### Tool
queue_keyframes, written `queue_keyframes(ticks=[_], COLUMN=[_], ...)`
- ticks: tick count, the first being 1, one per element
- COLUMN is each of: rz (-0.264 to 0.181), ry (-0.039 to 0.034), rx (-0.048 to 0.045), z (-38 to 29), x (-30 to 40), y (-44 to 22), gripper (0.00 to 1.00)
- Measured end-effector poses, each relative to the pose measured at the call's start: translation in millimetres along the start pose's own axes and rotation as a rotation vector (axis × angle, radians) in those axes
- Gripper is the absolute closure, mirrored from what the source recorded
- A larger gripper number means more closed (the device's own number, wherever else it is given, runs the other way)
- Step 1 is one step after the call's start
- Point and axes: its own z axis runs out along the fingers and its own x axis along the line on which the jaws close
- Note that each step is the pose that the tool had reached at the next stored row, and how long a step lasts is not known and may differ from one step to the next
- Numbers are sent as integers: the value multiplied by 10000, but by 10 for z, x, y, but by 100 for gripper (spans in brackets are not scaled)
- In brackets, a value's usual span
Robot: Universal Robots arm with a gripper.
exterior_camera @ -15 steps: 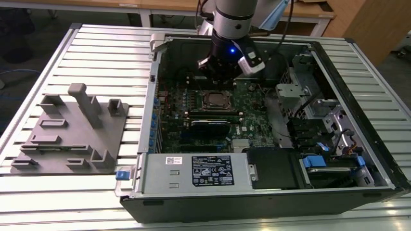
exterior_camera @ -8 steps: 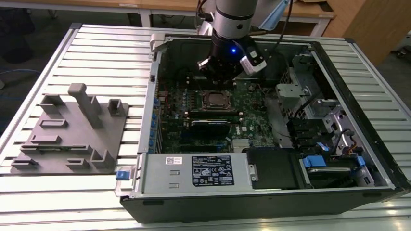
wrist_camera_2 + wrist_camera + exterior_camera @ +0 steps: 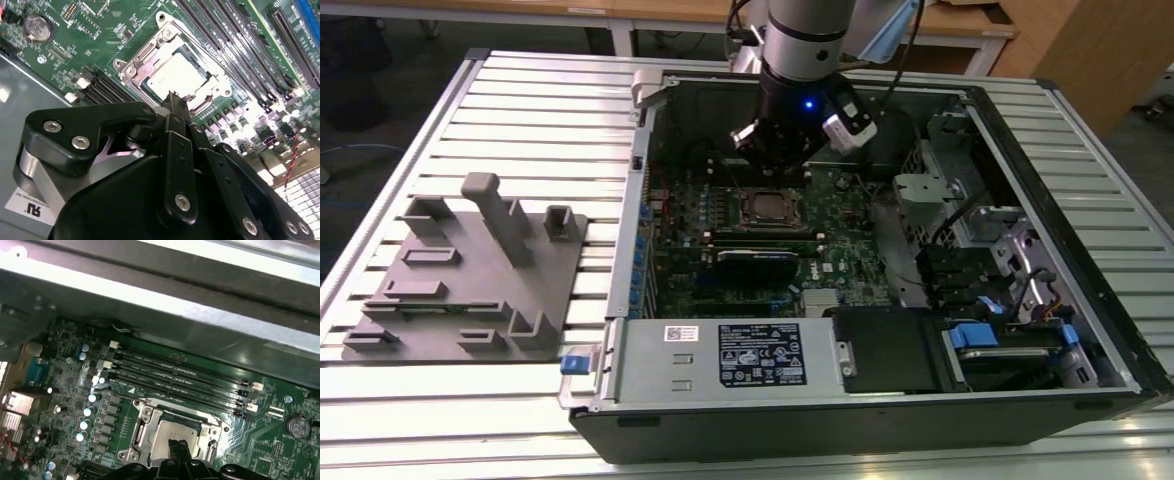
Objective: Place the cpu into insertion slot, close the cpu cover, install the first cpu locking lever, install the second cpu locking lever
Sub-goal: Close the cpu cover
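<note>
The cpu (image 3: 172, 75) lies flat in the insertion slot (image 3: 767, 208) on the green motherboard, its dull silver top showing in both wrist views (image 3: 172, 432). The cpu cover (image 3: 142, 55), a silver frame, lies down around the chip (image 3: 145, 430). My gripper (image 3: 172, 95) hangs just above the slot's edge with its black fingers together and nothing between them. In the exterior view the gripper (image 3: 778, 165) is inside the open computer case, above the slot. I cannot make out how the locking levers stand.
Long black memory slots (image 3: 175, 375) run beside the socket. The case wall (image 3: 200, 315) stands close behind them. A power supply (image 3: 720, 355) and drive bays (image 3: 987, 250) fill the case's front and the exterior view's right. A grey fixture block (image 3: 467, 270) sits on the table.
</note>
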Motion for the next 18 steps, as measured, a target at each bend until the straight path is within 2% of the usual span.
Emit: queue_keyframes(ticks=[18], rz=[-1932], ry=[74], rx=[16], z=[0], x=[0], y=[0], gripper=[90])
